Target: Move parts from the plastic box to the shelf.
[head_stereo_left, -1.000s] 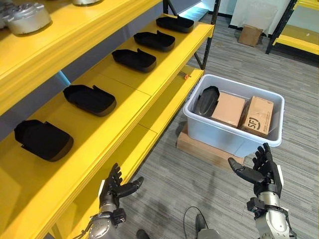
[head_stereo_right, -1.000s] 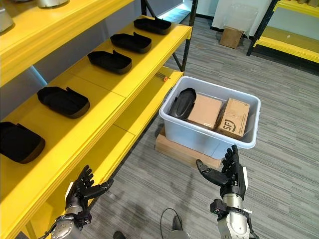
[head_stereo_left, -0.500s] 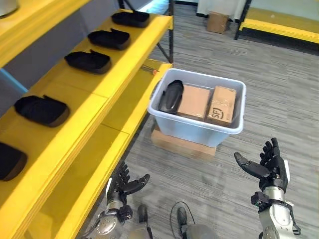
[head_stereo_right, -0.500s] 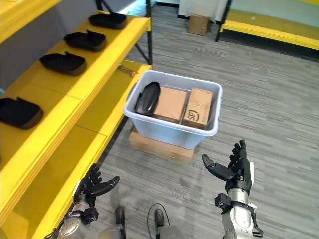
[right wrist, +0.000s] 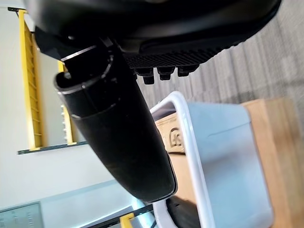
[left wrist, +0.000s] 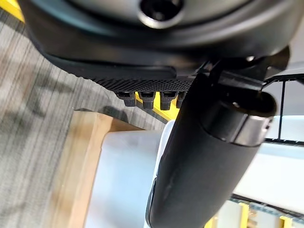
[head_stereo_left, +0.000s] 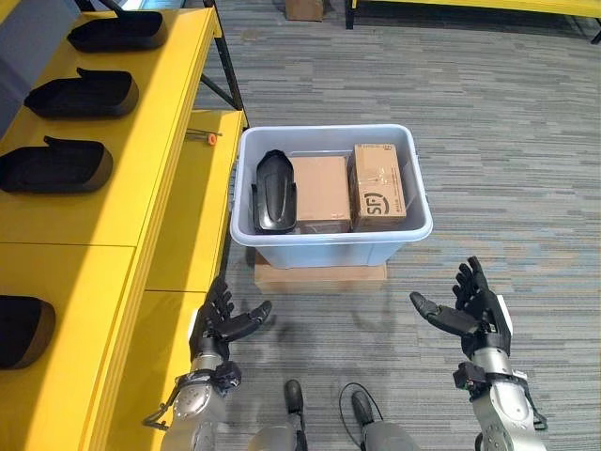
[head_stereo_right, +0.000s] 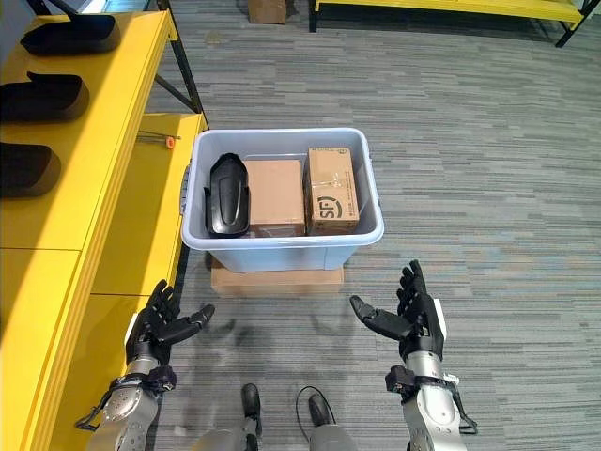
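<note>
**Both robot hands empty in front of the plastic box**

You see the plastic box [head_stereo_left: 331,246] on the grey carpet floor [head_stereo_left: 488,122]; it stands on a flat cardboard piece [head_stereo_left: 319,275]. Take this box as your landmark.

Inside the box, at the side toward the shelf, one black part [head_stereo_left: 275,192] lies. Beside it there is a brown carton [head_stereo_left: 320,193], and a second carton [head_stereo_left: 377,185] with print stands at the far side from the shelf.

The yellow shelf [head_stereo_left: 113,235] runs just beside the box, on the robot's left. On its upper board you see more black parts in a row: one [head_stereo_left: 53,166] is about level with the box, one [head_stereo_left: 83,93] is farther back, and another one [head_stereo_left: 117,31] farther still. One more part [head_stereo_left: 23,330] lies nearer to the robot than the box. On the lower board, near the box's back corner, a small orange-tipped thing [head_stereo_left: 208,138] lies.

The left robot hand [head_stereo_left: 222,324] is in front of the box, close to the shelf's edge, with fingers spread and nothing in it. The right robot hand [head_stereo_left: 474,312] is in front of the box at the other side, palm inward, fingers straight, also empty.
</note>
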Motion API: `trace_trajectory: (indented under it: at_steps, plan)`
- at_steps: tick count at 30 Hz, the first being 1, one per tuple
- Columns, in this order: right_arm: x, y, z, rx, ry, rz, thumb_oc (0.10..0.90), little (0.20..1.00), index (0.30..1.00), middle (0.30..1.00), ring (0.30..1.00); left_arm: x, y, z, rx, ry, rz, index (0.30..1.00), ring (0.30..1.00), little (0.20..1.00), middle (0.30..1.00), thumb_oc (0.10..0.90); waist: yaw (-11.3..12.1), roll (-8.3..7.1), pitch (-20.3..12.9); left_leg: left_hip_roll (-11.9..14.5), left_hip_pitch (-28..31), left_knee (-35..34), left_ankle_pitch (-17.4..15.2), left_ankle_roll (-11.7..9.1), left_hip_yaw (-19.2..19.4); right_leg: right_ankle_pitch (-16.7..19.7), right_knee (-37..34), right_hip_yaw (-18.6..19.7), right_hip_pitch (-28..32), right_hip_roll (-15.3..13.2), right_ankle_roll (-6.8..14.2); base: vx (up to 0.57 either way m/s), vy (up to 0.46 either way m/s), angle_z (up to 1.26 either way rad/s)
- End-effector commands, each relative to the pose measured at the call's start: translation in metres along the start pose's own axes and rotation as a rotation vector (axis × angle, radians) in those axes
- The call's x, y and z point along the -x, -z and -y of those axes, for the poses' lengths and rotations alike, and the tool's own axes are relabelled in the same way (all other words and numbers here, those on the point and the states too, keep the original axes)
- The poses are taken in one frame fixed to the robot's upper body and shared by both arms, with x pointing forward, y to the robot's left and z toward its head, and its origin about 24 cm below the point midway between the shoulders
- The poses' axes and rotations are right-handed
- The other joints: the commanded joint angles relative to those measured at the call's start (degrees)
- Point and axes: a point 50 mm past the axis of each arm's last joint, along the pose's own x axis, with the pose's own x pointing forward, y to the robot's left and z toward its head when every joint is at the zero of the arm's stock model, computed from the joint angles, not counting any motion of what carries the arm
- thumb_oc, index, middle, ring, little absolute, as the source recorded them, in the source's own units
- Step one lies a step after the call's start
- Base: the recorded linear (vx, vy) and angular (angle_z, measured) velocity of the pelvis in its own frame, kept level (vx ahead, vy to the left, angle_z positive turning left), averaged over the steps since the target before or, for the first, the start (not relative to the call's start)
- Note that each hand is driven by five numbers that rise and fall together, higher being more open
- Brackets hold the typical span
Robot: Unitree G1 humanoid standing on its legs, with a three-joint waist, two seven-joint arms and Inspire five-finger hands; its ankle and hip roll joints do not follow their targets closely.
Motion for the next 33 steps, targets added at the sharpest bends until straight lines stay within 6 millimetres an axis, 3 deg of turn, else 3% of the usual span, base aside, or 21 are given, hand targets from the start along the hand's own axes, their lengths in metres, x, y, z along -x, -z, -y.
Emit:
trace_trajectory:
  at_steps: [1,9,10,12,14,15,18,19,24,27,29,30,33]
  plan:
    - [-0.005,-0.043,0.005,0.009,-0.002,0.223,0.9,1.0,1.0,1.0,1.0,0.004,-0.029,-0.012,-0.007,-0.015,0.162,1.0,1.0,1.0,1.0,0.9,-0.1,-1.97,-6.5,6.0,-6.8,9.4,-3.7,-3.4,-0.5,-0.2,2.2,-3.6,-2.2,-4.3,5.4,0.03,0.113,-0.12]
    - [-0.01,-0.047,0.0,0.002,-0.013,0.245,0.9,1.0,1.0,1.0,1.0,0.0,-0.035,-0.01,-0.028,-0.001,0.177,1.0,1.0,1.0,1.0,0.9,0.2,-2.65,-5.7,3.4,-8.0,12.3,-7.0,-1.0,-0.7,1.0,6.0,-3.5,-4.1,-6.3,7.3,0.01,0.136,-0.02]
    - [-0.01,-0.046,-0.002,-0.002,-0.025,0.241,0.9,1.0,1.0,1.0,1.0,-0.001,-0.04,-0.013,-0.04,-0.011,0.192,1.0,1.0,1.0,1.0,0.9,-0.2,-2.65,-4.8,2.3,-7.5,11.6,-7.4,0.2,-1.1,4.3,12.1,-3.4,-7.4,-5.8,8.2,-0.02,0.188,0.05]
    - [-0.01,-0.047,-0.003,-0.003,-0.029,0.246,0.9,1.0,1.0,1.0,1.0,-0.001,-0.042,-0.014,-0.041,-0.016,0.201,1.0,1.0,1.0,1.0,0.9,-0.5,-2.48,-4.3,2.3,-7.4,11.4,-7.3,0.3,-1.0,5.3,14.4,-3.5,-8.8,-5.0,8.3,-0.05,0.157,0.02]
    - [-0.012,-0.048,-0.006,-0.006,-0.041,0.25,0.9,1.0,1.0,1.0,1.0,-0.004,-0.047,-0.016,-0.053,-0.029,0.218,1.0,1.0,1.0,1.0,0.9,-0.4,-1.85,-3.1,2.5,-6.4,10.6,-7.4,0.6,-0.3,5.2,19.1,-6.9,-11.4,-4.6,7.6,-0.04,0.171,0.02]
    - [-0.012,-0.048,-0.008,-0.006,-0.042,0.249,0.9,1.0,1.0,1.0,1.0,-0.005,-0.049,-0.017,-0.063,-0.037,0.228,1.0,1.0,1.0,1.0,0.9,0.1,-1.77,-2.8,2.5,-5.3,10.2,-7.9,0.6,0.7,5.7,19.7,-10.8,-12.5,-5.8,6.9,0.05,0.126,-0.11]
    - [-0.012,-0.044,-0.007,-0.006,-0.036,0.23,0.9,1.0,1.0,1.0,1.0,-0.004,-0.05,-0.019,-0.067,-0.045,0.232,1.0,1.0,1.0,1.0,0.9,-0.4,-2.08,-2.3,2.3,-1.9,7.7,-8.1,0.3,1.5,6.0,13.8,-14.8,-13.8,-5.4,6.3,0.11,0.051,-0.34]
    - [-0.012,-0.042,-0.006,-0.008,-0.032,0.221,0.9,1.0,1.0,1.0,1.0,-0.004,-0.049,-0.019,-0.065,-0.046,0.23,1.0,1.0,1.0,1.0,0.9,-0.6,-2.66,-2.1,1.9,-0.8,6.9,-8.3,0.2,1.8,8.0,9.2,-15.4,-15.1,-5.5,6.5,0.1,-0.001,-0.22]
    - [-0.012,-0.044,-0.008,0.002,-0.046,0.232,0.9,1.0,1.0,1.0,1.0,-0.003,-0.043,-0.018,-0.06,-0.05,0.213,1.0,1.0,1.0,1.0,0.9,-1.2,-3.09,-1.5,1.3,1.9,6.2,-9.3,-0.5,1.8,11.6,2.3,-15.3,-17.4,-5.8,7.7,0.1,-0.008,-0.06]
    - [-0.008,-0.044,-0.007,0.012,-0.064,0.223,0.9,1.0,1.0,1.0,1.0,0.002,-0.036,-0.016,-0.037,-0.046,0.19,1.0,1.0,1.0,1.0,0.9,-1.1,-3.98,-2.6,0.2,3.9,6.0,-10.6,-0.8,1.4,12.3,1.4,-15.2,-15.0,-6.2,7.4,0.2,-0.075,0.45]
    - [-0.007,-0.047,-0.004,0.019,-0.06,0.23,0.9,1.0,1.0,1.0,1.0,0.006,-0.029,-0.014,-0.017,-0.044,0.164,1.0,1.0,1.0,1.0,0.9,-1.3,-3.03,-4.1,1.1,4.8,5.6,-10.7,-1.5,0.5,11.6,1.0,-16.1,-13.0,-5.4,6.8,0.29,-0.224,0.44]
    - [-0.006,-0.047,0.0,0.032,-0.05,0.222,0.9,1.0,1.0,1.0,1.0,0.007,-0.025,-0.015,-0.012,-0.048,0.145,1.0,1.0,1.0,1.0,0.9,-1.3,-2.12,-5.2,2.6,5.5,4.6,-10.3,-2.5,0.1,9.6,1.4,-16.6,-11.9,-4.5,5.9,0.23,-0.211,0.07]
    - [-0.006,-0.047,0.002,0.04,-0.048,0.223,0.9,1.0,1.0,1.0,1.0,0.008,-0.026,-0.013,0.0,-0.042,0.149,1.0,1.0,1.0,1.0,0.9,-1.4,-1.45,-5.5,3.7,5.7,4.1,-9.8,-3.3,0.1,8.2,1.9,-16.7,-11.8,-3.8,5.3,0.12,-0.115,0.07]
